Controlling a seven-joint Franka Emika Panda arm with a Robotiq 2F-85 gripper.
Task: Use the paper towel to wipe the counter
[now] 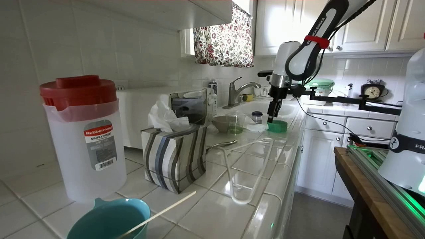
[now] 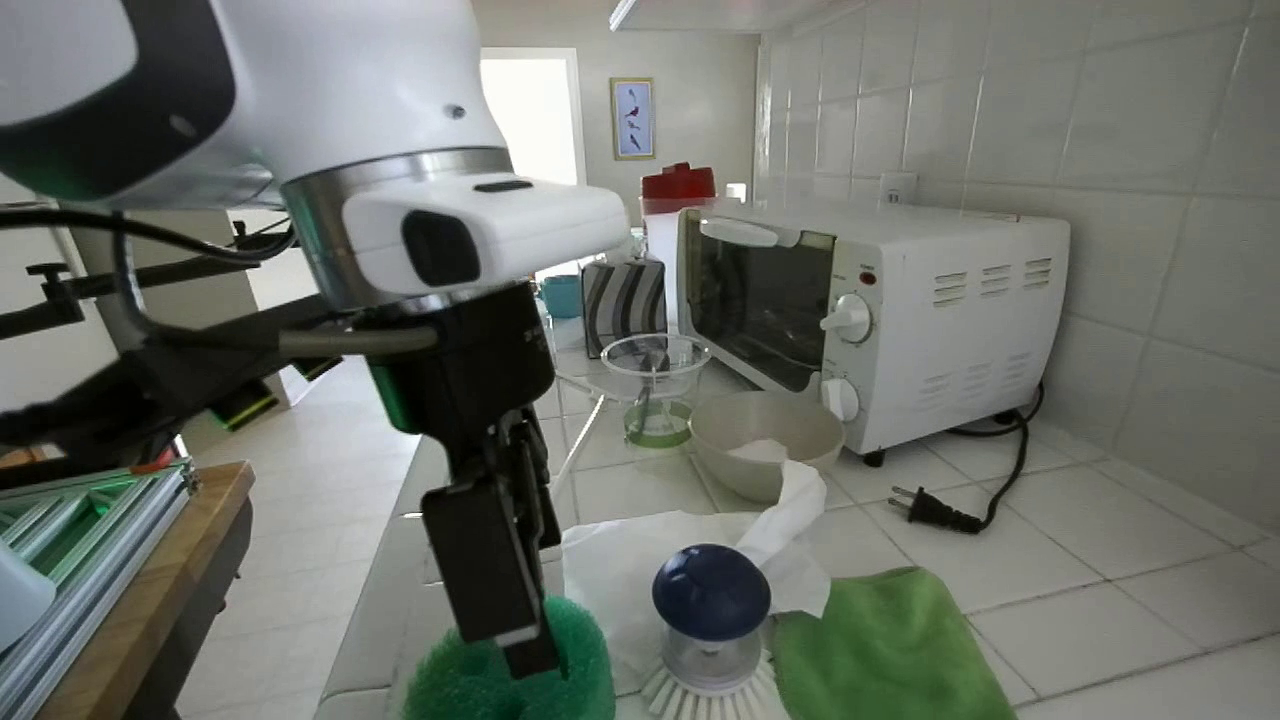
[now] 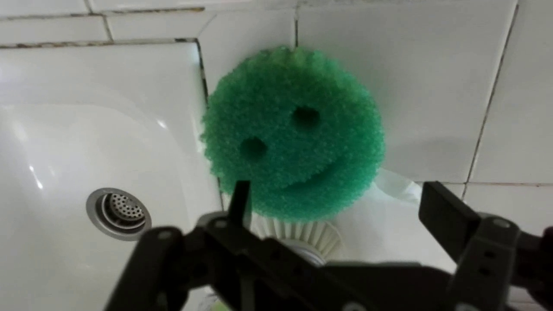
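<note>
The paper towel is a white, crumpled sheet (image 2: 630, 560) lying on the white tiled counter (image 2: 1080, 620), with one part standing up. It also shows in an exterior view (image 1: 257, 127) and partly in the wrist view (image 3: 380, 229), where the sponge and my gripper hide some of it. My gripper (image 3: 336, 190) is open, fingers wide apart, with nothing between them. It points down beside the towel, its fingertips (image 1: 270, 119) close over the edge of a round green sponge (image 3: 298, 134). I cannot tell whether a finger touches the sponge.
A blue-topped dish brush (image 2: 711, 595) stands on the towel's edge beside a green cloth (image 2: 890, 640). A bowl (image 2: 765, 440), clear cup (image 2: 655, 400) and toaster oven (image 2: 950, 300) stand behind. The sink (image 3: 151, 95) adjoins the sponge. A tissue box (image 1: 176, 156) and pitcher (image 1: 83, 142) are farther along.
</note>
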